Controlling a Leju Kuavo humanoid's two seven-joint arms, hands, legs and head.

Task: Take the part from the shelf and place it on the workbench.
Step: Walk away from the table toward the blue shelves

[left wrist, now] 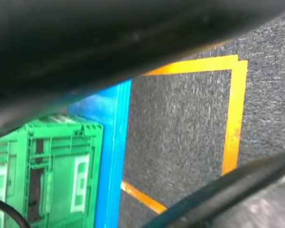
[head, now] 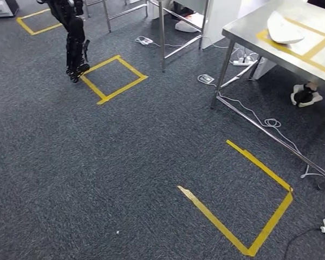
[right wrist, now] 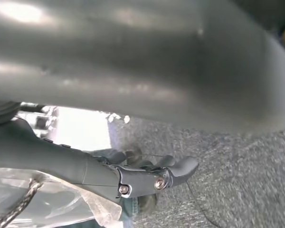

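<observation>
Left hand point(head: 76, 50) hangs over the carpet, fingers loosely apart and empty, while over on the right one white part point(head: 285, 27) lies on the steel worktop point(head: 242, 33), across the edge of its yellow marking. The right hand point(right wrist: 148, 178) is plain to see, and its fingers hold nothing. The danger, I'd judge, is a foot snagging the loose cable point(head: 271, 123) by the worktop legs; count three taped squares point(head: 111, 78), one part, one worktop.

part point(head: 285, 28) on workbench point(head: 251, 33) far right | left hand point(head: 76, 54) far left
</observation>
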